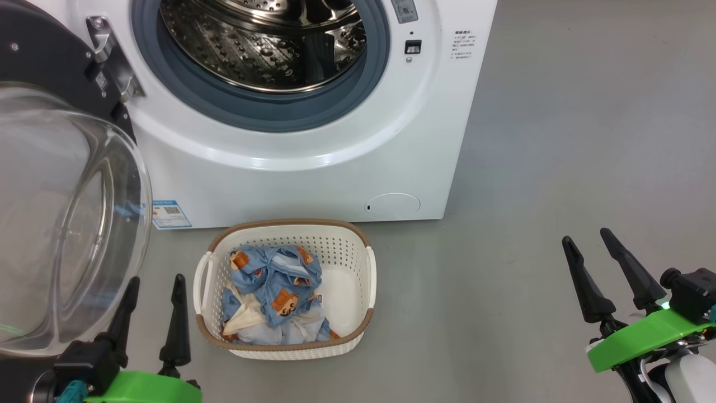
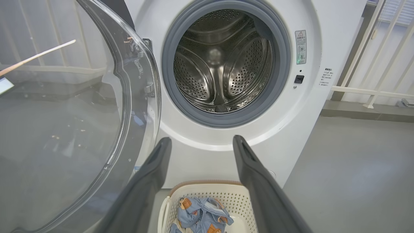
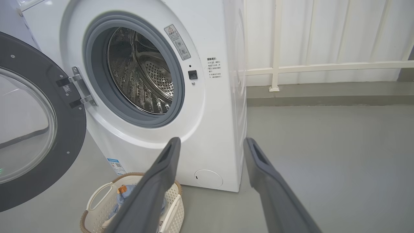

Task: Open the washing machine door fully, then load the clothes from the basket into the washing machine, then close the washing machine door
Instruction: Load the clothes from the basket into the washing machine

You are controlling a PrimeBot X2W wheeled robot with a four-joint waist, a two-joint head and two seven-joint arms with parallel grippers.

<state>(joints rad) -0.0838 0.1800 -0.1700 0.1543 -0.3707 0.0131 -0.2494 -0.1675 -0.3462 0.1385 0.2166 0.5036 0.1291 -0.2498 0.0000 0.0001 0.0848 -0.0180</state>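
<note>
Left claw (image 1: 156, 277): two dark fingers spread wide, nothing between them, hanging just left of the small cream-white perforated plastic basket (image 1: 347, 252) with the brown woven-look rim. Right claw (image 1: 585, 235): also gaping and empty, well off to the basket's right over the bare grey floor (image 1: 559, 140). In the basket are the clothes (image 1: 277, 285): light-blue bear-print fabric bundled with a cream piece, heaped toward its left side. Directly behind the basket is the big white front-loading washing machine (image 1: 313, 179); its perforated steel drum (image 1: 263, 45) looks empty. Its round glossy black door (image 1: 33, 50) with clear bulging glass is swung out to the basket's left. My read: door step done, loading is next, nothing loaded yet. The next move wants the left claw over the basket, down onto the heap, pinch, lift to the drum. Count: 2 claws, 1 basket, 1 washing machine, 1 door, 1 heap of clothes; can't separate the pieces.
</note>
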